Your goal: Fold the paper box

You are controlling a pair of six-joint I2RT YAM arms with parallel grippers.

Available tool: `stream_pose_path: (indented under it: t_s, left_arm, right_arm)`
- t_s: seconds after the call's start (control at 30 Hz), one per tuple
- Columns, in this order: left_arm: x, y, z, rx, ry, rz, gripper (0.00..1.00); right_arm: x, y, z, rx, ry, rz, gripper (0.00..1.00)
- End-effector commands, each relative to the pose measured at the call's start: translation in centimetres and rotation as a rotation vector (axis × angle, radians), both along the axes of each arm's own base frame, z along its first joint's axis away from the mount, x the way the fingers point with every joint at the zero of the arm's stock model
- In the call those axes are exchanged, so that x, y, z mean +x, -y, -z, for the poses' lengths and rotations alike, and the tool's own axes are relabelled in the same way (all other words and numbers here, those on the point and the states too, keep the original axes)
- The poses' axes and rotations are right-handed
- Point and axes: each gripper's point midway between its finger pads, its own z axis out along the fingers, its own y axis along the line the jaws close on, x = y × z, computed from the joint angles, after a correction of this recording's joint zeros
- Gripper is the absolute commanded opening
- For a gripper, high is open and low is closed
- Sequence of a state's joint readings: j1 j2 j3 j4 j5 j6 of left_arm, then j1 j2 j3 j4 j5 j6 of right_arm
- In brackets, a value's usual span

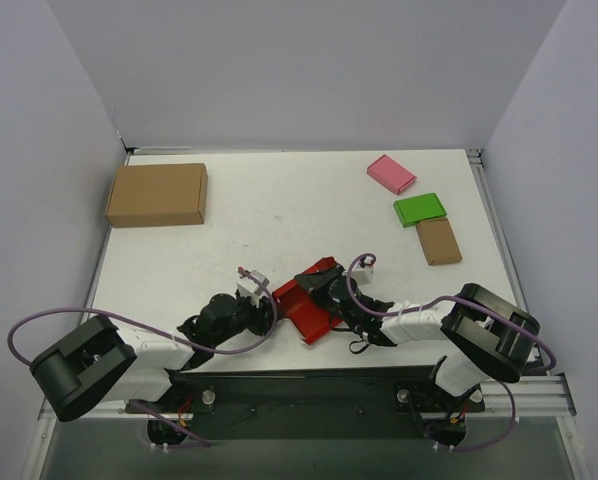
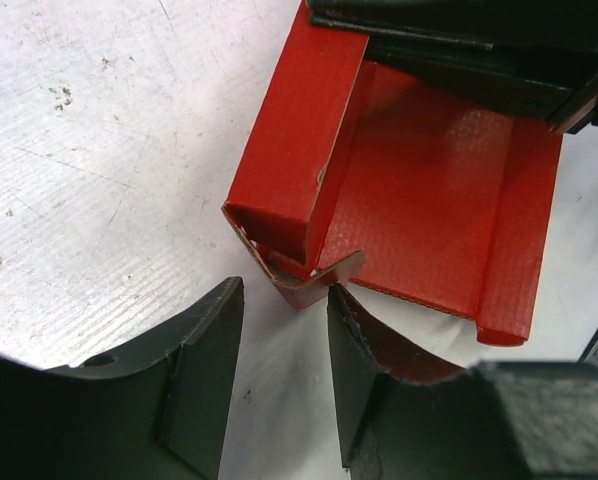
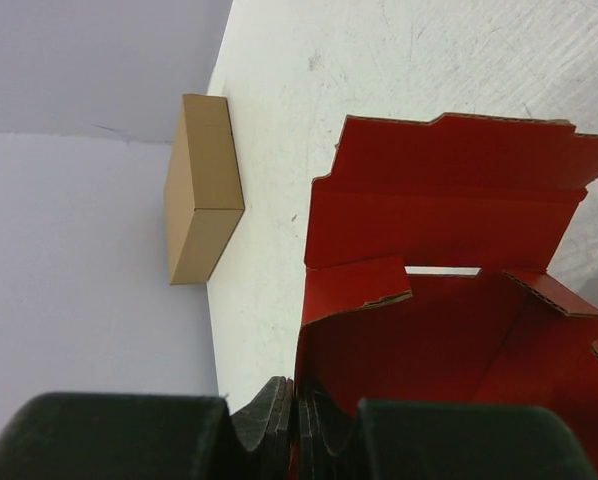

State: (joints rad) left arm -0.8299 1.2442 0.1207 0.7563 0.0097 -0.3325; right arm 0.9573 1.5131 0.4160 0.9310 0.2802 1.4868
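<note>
The paper box [image 1: 307, 302] lies half-open at the near edge of the desk [image 1: 279, 200], between both arms. The right gripper [image 3: 295, 410] pinches one red wall, jaws together on it — likely anchoring it — while the left gripper [image 2: 284, 295], jaws apart, faces a loose corner tab [image 2: 314, 282].

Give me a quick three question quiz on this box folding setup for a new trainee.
1. True or false: the right claw is shut on a wall of the red paper box.
2. Which box sits at the far left of the table? A pink box, B green box, C large brown carton.
3. Fill in: the left claw has its jaws ____, with a bent flap corner just ahead of them.
Key: 1 true; 2 C; 3 open.
</note>
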Motion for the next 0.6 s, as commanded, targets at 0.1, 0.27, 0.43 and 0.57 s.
stream_pose_path:
  t_s: [0.1,0.27,0.43,0.57]
  left_arm:
    - [3.0,1.8,-5.1,-0.138,0.143,-0.062,0.45]
    - [4.0,1.4,-5.1,-0.146,0.162,-0.117,0.42]
    - [4.5,1.3,-4.7,-0.149,0.164,-0.145,0.37]
    - [4.8,1.1,-5.2,-0.170,0.180,-0.167,0.34]
  right_arm:
    - [-0.6,-0.4,0.2,-0.044,0.013,-0.019,0.00]
    - [-0.6,-0.3,0.2,-0.052,0.013,-0.019,0.00]
    - [-0.8,-0.5,0.3,-0.055,0.010,-0.026,0.00]
    - [-0.9,-0.4,0.5,-0.060,0.007,-0.027,0.00]
